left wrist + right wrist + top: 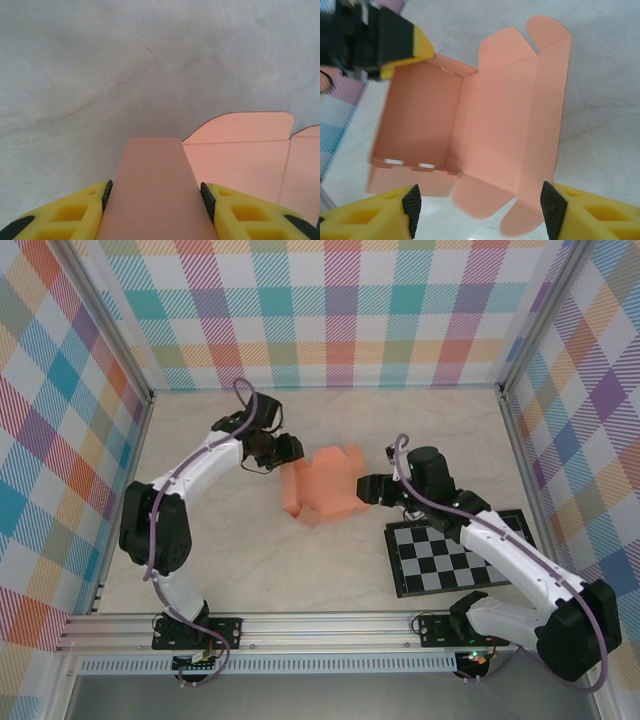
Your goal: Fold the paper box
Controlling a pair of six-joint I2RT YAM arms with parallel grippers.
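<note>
The paper box (325, 485) is salmon-orange card, partly folded, lying mid-table with one wall raised and its rounded flaps spread out. My left gripper (288, 450) is at the box's far-left corner. In the left wrist view, the left gripper (156, 197) is shut on a narrow upright panel of the box (240, 155), with a pad against each edge. My right gripper (372, 490) is at the box's right side. In the right wrist view it (482, 212) stands open, the box (495, 115) just ahead and two rounded flaps reaching between its fingers. A left finger (420, 47) shows at the box's far corner.
A black-and-white checkered board (460, 552) lies on the table under the right arm, near the front right. Plaid walls enclose the table on three sides. A metal rail (320, 625) runs along the near edge by the arm bases.
</note>
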